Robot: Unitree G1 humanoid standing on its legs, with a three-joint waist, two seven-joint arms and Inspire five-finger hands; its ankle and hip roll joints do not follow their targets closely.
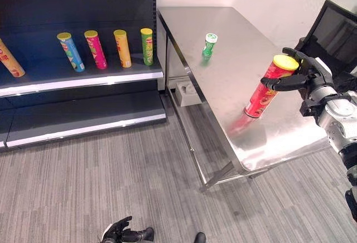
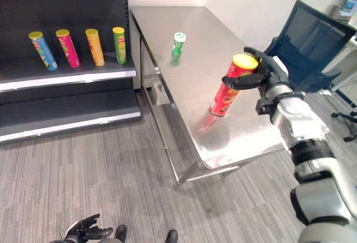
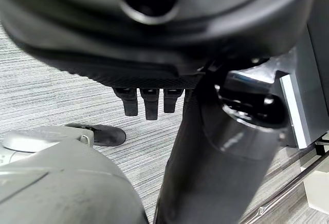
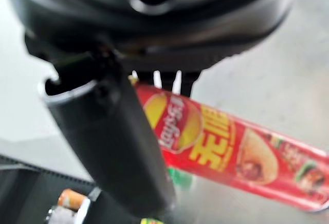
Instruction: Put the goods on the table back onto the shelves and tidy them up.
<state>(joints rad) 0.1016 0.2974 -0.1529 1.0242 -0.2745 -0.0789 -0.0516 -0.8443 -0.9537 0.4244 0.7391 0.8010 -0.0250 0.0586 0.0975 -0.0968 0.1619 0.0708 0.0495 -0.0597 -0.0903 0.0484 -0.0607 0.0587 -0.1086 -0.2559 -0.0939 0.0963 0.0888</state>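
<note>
The dark metal shelf unit [image 1: 83, 95] stood at the robot's left, two grey-edged boards visible, the lower board bare. On the upper board stood five tall round cans, all leaning slightly: an orange can [image 1: 10, 59] at the far left edge, then a blue can [image 1: 71, 52], a pink can [image 1: 96, 49], a second orange can [image 1: 122, 48] and a green can [image 1: 147, 47], each of the last four with a yellow lid, those four spaced roughly evenly and apart from each other.

The steel table [image 1: 234, 37] stood just beside the shelf's right end; its top was smooth, brushed and reflective, on thin metal legs over grey ribbed carpet [image 1: 111, 176]. A dark office chair [image 2: 307, 42] stood past the table's far right corner.

The right hand [image 1: 304, 78] was open around the red can [image 1: 268, 90], not yet closed on it, fingers and thumb round its upper part below the yellow lid; the can was upright, its base on the tabletop. The can was a long cylinder with glossy printed wrap.

A small green bottle [image 1: 209, 45] with a white cap stood alone, well apart, farther back on the table.

The left hand [image 1: 120, 233] hung low over the carpet, fingers relaxed and apart, holding nothing.
</note>
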